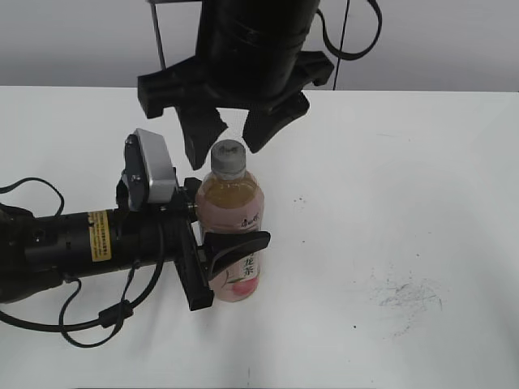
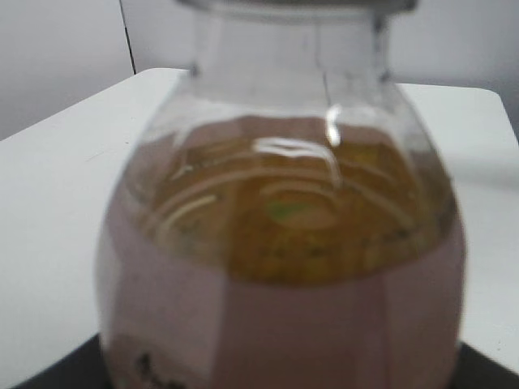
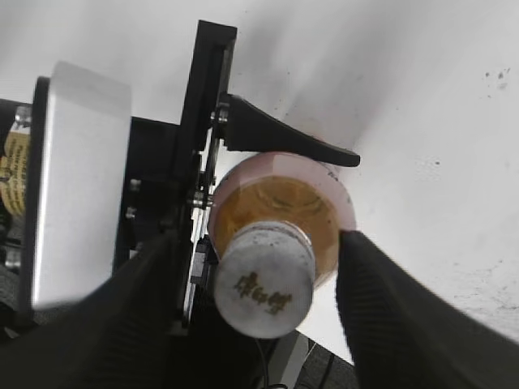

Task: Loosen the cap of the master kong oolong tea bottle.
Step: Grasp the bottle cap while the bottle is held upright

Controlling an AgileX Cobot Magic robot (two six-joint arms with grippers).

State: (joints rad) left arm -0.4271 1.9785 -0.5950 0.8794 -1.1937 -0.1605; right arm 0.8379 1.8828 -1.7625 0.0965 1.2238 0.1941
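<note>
The master kong oolong tea bottle (image 1: 233, 219) stands upright on the white table, amber tea above a pink-and-white label; it fills the left wrist view (image 2: 284, 267) and shows from above in the right wrist view (image 3: 284, 194). Its light-grey cap (image 1: 229, 158) with a dark mark on top (image 3: 263, 279) is on the neck. My left gripper (image 1: 231, 243) is shut on the bottle's body from the left. My right gripper (image 1: 233, 130) hangs open just above the cap, one finger on each side of it (image 3: 259, 308), not touching.
The left arm (image 1: 73, 243) lies along the table's left with loose cables (image 1: 97, 316). The white table (image 1: 389, 203) has dark scuff marks at the right (image 1: 405, 296). A grey wall stands behind.
</note>
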